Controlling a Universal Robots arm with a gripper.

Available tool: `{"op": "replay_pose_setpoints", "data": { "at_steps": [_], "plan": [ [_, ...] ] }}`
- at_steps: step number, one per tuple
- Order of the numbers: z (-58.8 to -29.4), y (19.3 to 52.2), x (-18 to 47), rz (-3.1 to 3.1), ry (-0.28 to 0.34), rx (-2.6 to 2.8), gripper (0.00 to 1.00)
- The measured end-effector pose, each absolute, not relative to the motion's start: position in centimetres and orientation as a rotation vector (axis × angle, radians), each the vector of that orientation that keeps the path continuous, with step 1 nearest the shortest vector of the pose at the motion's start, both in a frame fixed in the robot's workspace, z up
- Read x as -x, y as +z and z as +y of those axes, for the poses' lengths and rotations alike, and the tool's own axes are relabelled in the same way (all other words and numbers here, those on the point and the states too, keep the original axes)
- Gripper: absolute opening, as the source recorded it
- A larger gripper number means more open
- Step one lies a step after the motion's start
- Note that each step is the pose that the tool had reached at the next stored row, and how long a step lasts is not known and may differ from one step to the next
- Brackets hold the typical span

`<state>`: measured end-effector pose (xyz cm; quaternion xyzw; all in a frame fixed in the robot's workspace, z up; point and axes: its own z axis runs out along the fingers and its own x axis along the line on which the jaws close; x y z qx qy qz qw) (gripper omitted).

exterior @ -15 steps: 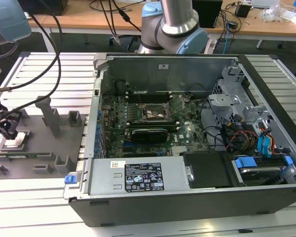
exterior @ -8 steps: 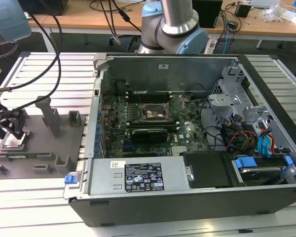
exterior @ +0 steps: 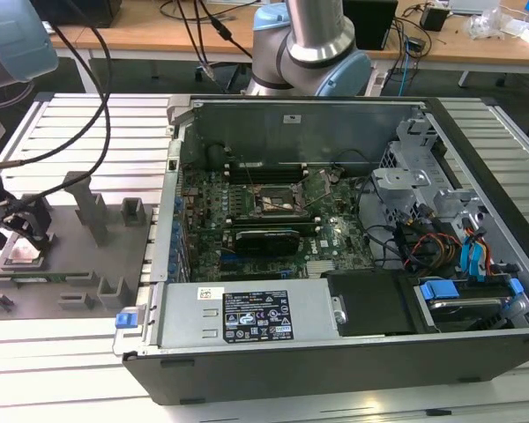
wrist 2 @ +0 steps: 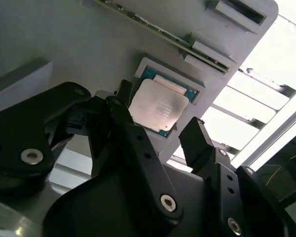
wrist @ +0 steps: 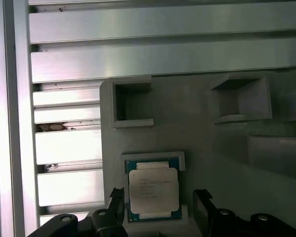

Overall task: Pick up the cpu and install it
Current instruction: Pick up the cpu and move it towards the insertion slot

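At the exterior view's left edge, the black two-fingered gripper point(exterior: 25, 238) hangs low over the single cpu point(exterior: 24, 256), a small flat square with a silver metal top and a thin green rim. The cpu lies flat in a shallow pocket at the left end of the one flat grey plastic tray point(exterior: 69, 242). In both wrist views the two fingers point(wrist: 117, 203) stand spread wide, one on each side of the cpu. They are not closed on it, and the gripper holds nothing.

Several upright grey plastic blocks point(exterior: 81, 196) rise from the tray to the cpu's right. Just beside the tray's right edge sits one open black-and-grey computer case point(exterior: 335, 132), lying on its side. Its single dark square socket with a metal frame point(exterior: 278, 201) sits mid-board, walled in by the case's sides.

Everything rests on a slatted aluminium table point(exterior: 88, 123), bare behind the tray. Wooden desks point(exterior: 141, 35) strung with cables line the back of the room.
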<state>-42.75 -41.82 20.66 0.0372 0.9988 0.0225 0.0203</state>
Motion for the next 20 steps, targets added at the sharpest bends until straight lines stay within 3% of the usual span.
{"op": "replay_pose_setpoints", "data": {
  "at_steps": [20],
  "plan": [
    [-41.6, 18.9, 43.1, 3.1, 0.093, -0.067, 0.66]
  ]
}}
